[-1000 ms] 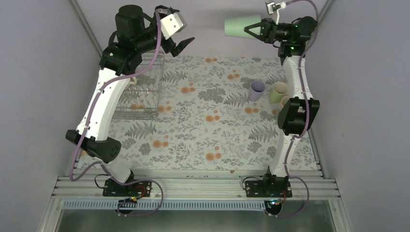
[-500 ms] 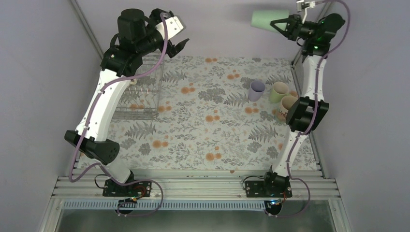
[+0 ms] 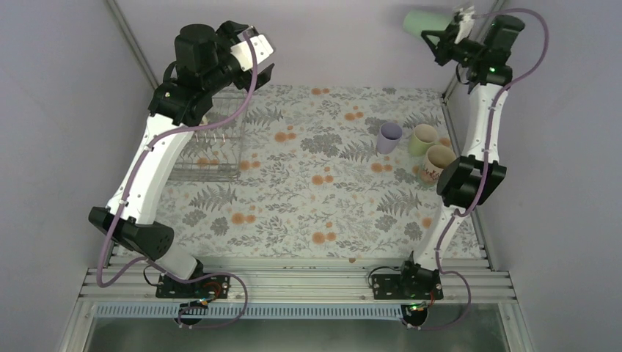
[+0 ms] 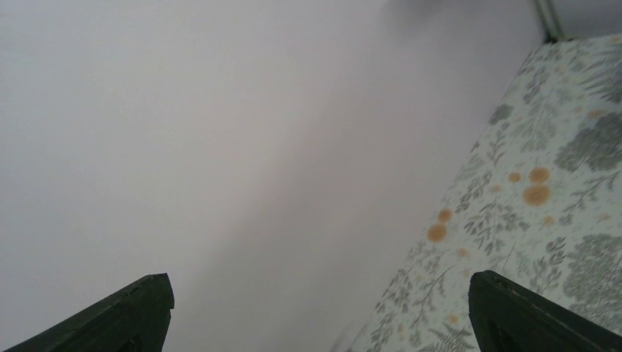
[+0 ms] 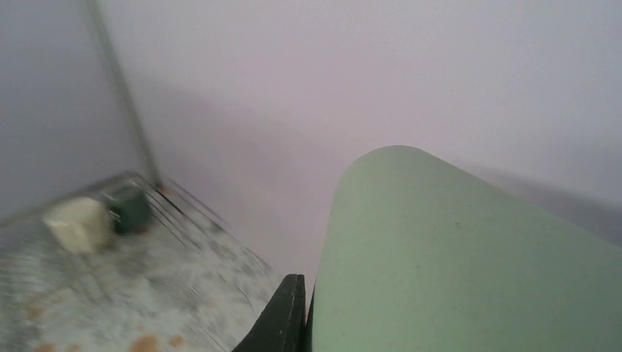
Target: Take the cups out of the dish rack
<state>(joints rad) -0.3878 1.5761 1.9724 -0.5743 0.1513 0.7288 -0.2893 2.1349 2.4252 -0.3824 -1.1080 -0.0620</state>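
Note:
My right gripper [image 3: 440, 34] is shut on the rim of the mint-green tumbler [image 3: 421, 21], carried on its side high at the far right corner. In the right wrist view the tumbler [image 5: 469, 257] fills the lower right, with one dark finger [image 5: 284, 319] against its wall. My left gripper [image 3: 262, 70] hangs open and empty above the far end of the dish rack [image 3: 220, 150]; its fingertips [image 4: 150, 301] frame only wall and tablecloth. A cream mug [image 5: 77, 224] and a dark green mug [image 5: 129, 205] show blurred in the rack. The lilac tumbler [image 3: 389, 137], pale yellow-green cup [image 3: 423, 138] and beige patterned mug [image 3: 438, 160] stand on the table at the right.
The floral tablecloth [image 3: 315, 191] covers the table. Grey walls close in at the back and both sides, with a metal corner post [image 3: 458, 77] near the right arm. My right arm's elbow [image 3: 469, 180] hangs just beside the beige mug.
My right arm has swung the mint-green tumbler rightwards and back towards the far right corner. The left arm has drawn slightly left, its gripper still open.

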